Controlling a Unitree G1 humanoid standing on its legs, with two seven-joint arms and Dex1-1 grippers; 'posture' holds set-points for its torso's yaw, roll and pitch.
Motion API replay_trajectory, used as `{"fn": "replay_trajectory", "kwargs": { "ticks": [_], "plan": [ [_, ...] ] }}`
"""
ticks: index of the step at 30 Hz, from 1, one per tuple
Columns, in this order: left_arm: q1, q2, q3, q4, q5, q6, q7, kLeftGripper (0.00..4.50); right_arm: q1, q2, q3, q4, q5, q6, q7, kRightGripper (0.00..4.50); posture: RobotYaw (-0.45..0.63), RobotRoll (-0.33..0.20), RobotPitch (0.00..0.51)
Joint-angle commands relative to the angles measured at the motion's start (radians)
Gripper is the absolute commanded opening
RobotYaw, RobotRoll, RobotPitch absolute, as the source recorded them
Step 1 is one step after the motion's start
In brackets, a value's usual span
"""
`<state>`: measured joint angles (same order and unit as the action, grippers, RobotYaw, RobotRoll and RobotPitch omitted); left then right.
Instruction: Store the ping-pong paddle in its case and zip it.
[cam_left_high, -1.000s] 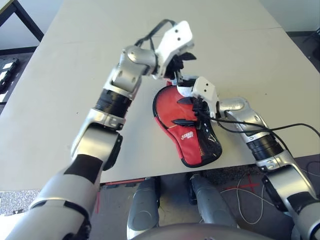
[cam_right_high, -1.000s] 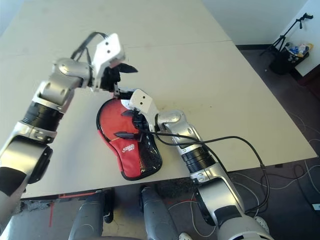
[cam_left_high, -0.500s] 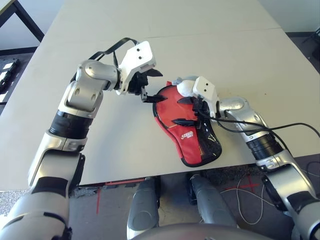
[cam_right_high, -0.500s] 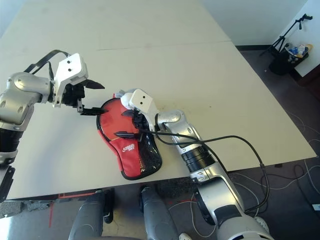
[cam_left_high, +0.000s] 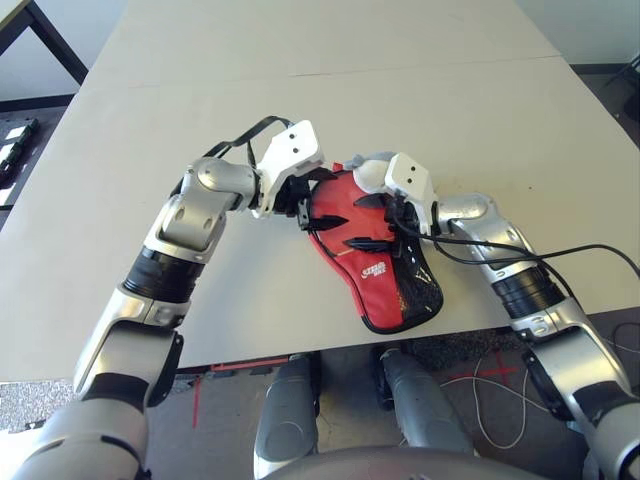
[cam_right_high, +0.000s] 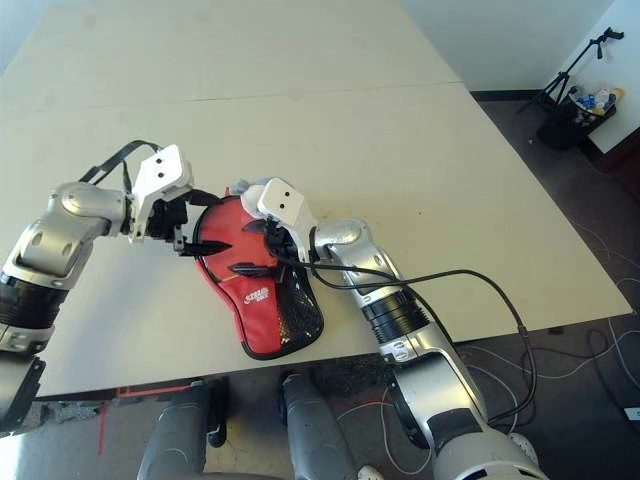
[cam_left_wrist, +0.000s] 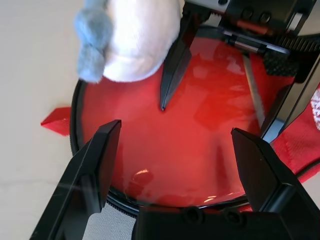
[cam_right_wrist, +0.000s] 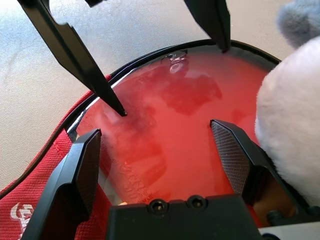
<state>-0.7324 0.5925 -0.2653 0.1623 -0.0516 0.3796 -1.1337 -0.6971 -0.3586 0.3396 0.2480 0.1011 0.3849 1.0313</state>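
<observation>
From the left, the left arm reaches in over the pale bench (cam_left_high: 120, 250), and the left gripper (cam_left_high: 305, 200) sits low at the round end of the case (cam_left_high: 385, 290), its jaws spread wide with nothing between them. Seen from that wrist, the two black fingers (cam_left_wrist: 92, 170) stand on either side of a glossy red round face, the ping-pong paddle (cam_left_wrist: 190, 150), which lies inside the case's black zipper edging. The fingers are above the paddle; I cannot tell whether they touch it. A small red tab pokes out from the case's edge onto the bench.

The case lies flat near the bench's front edge, its round end toward the grippers and its narrow end, with the black mesh pocket (cam_left_high: 415, 285) and small logo, pointing toward the front edge. It has a clear window at the round end, where the paddle's red face shows.

At the far side of the paddle's round face is a fluffy whitish ball (cam_left_wrist: 135, 40) with a bluish-grey tuft.

To the right, the right gripper (cam_left_high: 375, 222) hovers over the case, jaws also spread and empty, facing the left one across the paddle. A black cable (cam_left_high: 540, 255) loops along the right forearm.
</observation>
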Motion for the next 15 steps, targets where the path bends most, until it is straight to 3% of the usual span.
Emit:
{"fn": "replay_trajectory", "kwargs": {
  "ticks": [1,15],
  "plan": [
    [0.017,-0.006,-0.035,0.036,0.020,-0.022,-0.006,4.48,0.040,-0.015,0.043,0.037,-0.033,0.041,0.012,4.50,0.00,0.000,0.228],
    [0.025,-0.030,-0.054,0.064,0.032,-0.027,-0.011,4.48,0.038,-0.085,-0.017,-0.104,0.038,0.128,0.061,4.50,-0.02,0.000,0.232]
  ]
}}
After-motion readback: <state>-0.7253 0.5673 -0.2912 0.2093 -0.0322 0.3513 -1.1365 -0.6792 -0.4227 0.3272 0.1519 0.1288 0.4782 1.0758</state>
